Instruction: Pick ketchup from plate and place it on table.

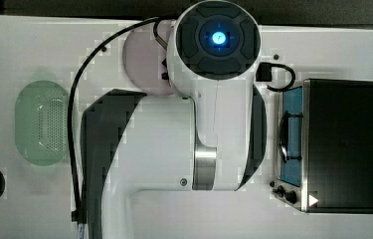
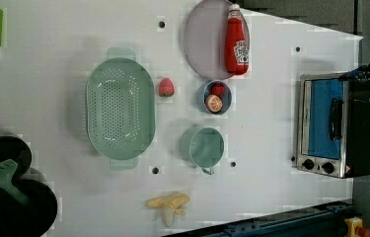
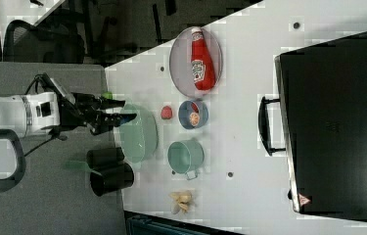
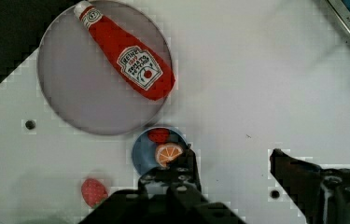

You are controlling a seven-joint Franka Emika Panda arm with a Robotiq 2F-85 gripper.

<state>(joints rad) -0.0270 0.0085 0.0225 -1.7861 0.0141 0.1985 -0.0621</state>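
Lying on its side on the lilac plate (image 2: 202, 44), the ketchup (image 2: 236, 42) rests along the edge nearest the toaster oven (image 2: 338, 126) in the left view, its white cap at the rim. Just beside the plate, a small blue dish (image 2: 214, 97) holds an orange slice (image 2: 214, 103) and a red piece, the teal cup (image 2: 205, 147) and the green colander (image 2: 119, 109) hold nothing, and a strawberry (image 2: 166, 87) sits loose on the white counter (image 2: 271, 89). Above the counter hangs the pincer (image 4: 231, 163), fingers spread and holding nothing.
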